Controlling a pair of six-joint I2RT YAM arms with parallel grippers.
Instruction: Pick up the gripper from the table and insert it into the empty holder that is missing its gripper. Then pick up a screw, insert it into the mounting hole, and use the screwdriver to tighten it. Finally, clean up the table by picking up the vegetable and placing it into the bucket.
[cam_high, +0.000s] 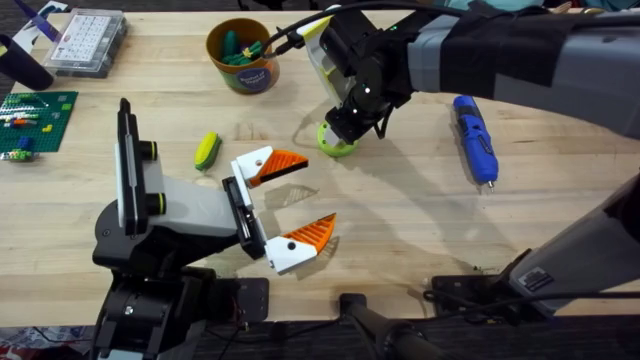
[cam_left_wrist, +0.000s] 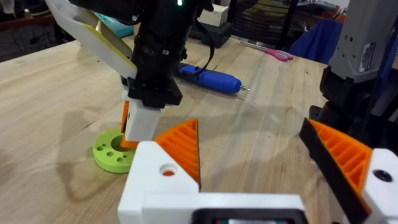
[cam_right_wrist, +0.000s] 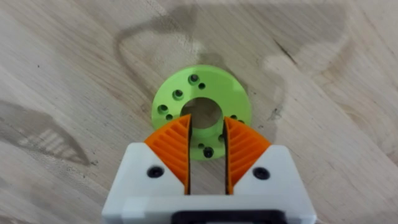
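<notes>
Screw-picking step, by the look of it: the right gripper (cam_high: 343, 132) is down on the lime-green ring lying flat on the table (cam_high: 400, 220).

Key relation: the ring sits directly under the right fingertips. In the right wrist view the two orange pads (cam_right_wrist: 171, 144) are nearly together, with a narrow slot between them, and they overlap the ring's (cam_right_wrist: 200, 106) near rim, tips reaching to the edge of its centre hole. They look set to pinch the black screw standing in the ring; I can't tell whether they are touching it yet. Nothing is lifted: the ring is flat on the wood in the left wrist view (cam_left_wrist: 115, 151) too, with the right finger standing on or just inside it.

The ring is round, so it has no long axis to line up with. What matters is that the pads straddle the screw rather than slide off it.

The left gripper (cam_high: 298, 205) is wide open, holds nothing, and sits low, near the ring but beside it. The right arm is plainly the one on the job.

The bucket (cam_high: 243, 55) lies beyond the right gripper and off to its left, near. Judged next move: close on the screw, lift, carry to the mounting hole.

The screwdriver (cam_high: 475, 138) lies flat on the right gripper's other side, apart from it.
</notes>
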